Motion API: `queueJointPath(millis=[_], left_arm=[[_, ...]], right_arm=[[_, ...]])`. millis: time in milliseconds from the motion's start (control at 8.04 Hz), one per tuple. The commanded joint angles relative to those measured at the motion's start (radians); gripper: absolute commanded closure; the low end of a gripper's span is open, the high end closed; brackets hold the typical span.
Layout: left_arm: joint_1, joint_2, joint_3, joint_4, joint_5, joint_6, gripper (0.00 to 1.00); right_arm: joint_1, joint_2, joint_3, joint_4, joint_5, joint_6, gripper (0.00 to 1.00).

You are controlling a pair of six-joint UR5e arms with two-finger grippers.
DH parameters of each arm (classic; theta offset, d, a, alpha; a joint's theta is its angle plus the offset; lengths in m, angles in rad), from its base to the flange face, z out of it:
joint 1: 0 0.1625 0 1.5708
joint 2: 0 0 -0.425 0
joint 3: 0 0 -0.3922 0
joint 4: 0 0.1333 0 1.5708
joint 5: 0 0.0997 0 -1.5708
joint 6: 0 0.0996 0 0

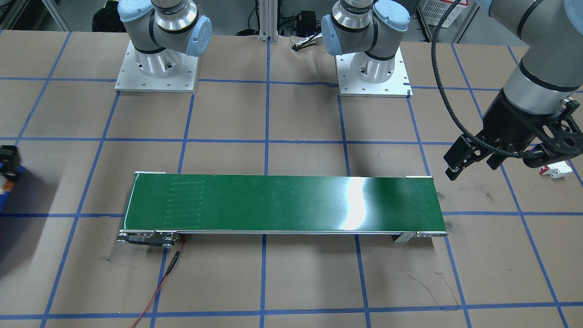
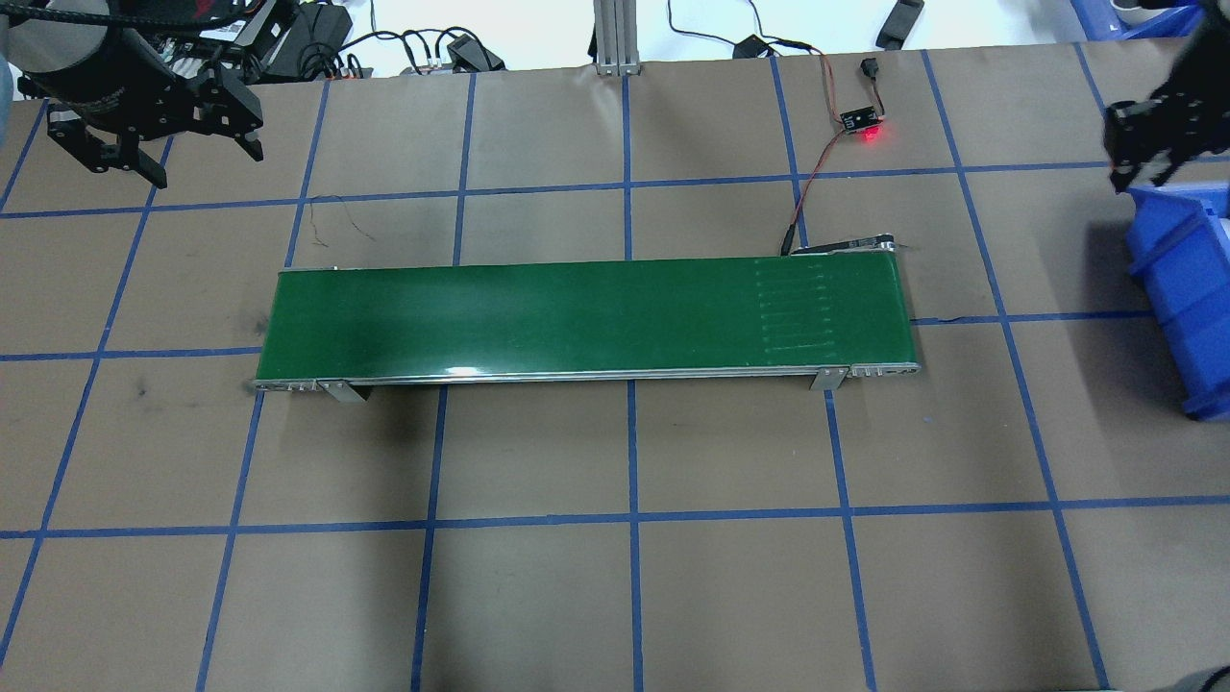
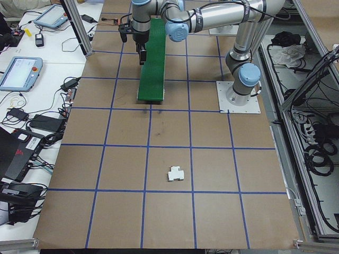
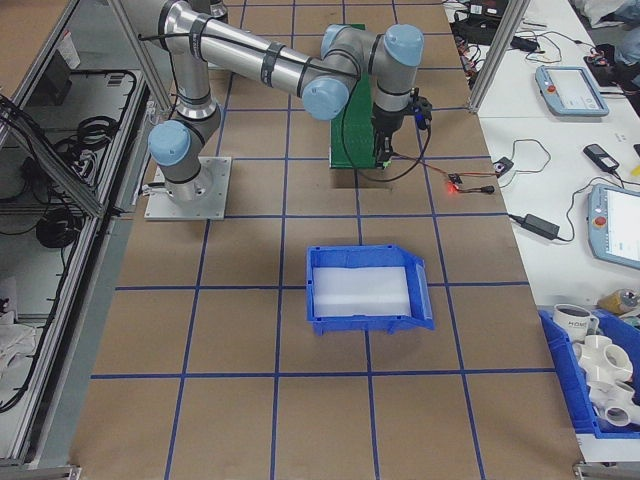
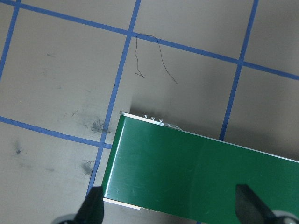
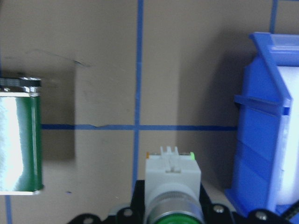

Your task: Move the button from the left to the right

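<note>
Right wrist view shows the right gripper [image 6: 172, 219] pinching the button [image 6: 172, 184] between conveyor [image 6: 18, 140] and blue bin [image 6: 266, 140]; the left gripper [image 5: 170, 207] hangs spread over the belt's end

You get bright, even overhead light, with white glare on the green belt [image 1: 360, 200]. In your right wrist view the button [image 6: 173, 186] is close and blurred, and soft shadows lie on the table [image 2: 673, 577].
</note>
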Motion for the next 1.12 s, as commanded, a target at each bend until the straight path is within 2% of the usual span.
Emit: queueJointPath(millis=[0, 373, 498, 622, 995], left_arm=[[0.0, -0.001, 0.003, 0.0, -0.001, 0.0, 0.0], [0.0, -0.002, 0.004, 0.0, -0.003, 0.0, 0.0], [0.0, -0.002, 0.001, 0.0, -0.001, -0.001, 0.0], [-0.003, -0.002, 0.001, 0.0, -0.003, -0.001, 0.0], [-0.008, -0.002, 0.009, 0.0, -0.003, 0.0, 0.0]], right_arm=[[-0.235, 0.009, -0.001, -0.002, -0.021, -0.225, 1.0], [-0.39, 0.069, -0.001, -0.022, 0.022, -0.437, 1.0], [-0.413, 0.106, -0.001, -0.056, 0.028, -0.461, 1.0], [-0.414, 0.138, -0.001, -0.096, 0.027, -0.463, 1.0], [-0.415, 0.223, 0.006, -0.134, 0.028, -0.486, 1.0]])
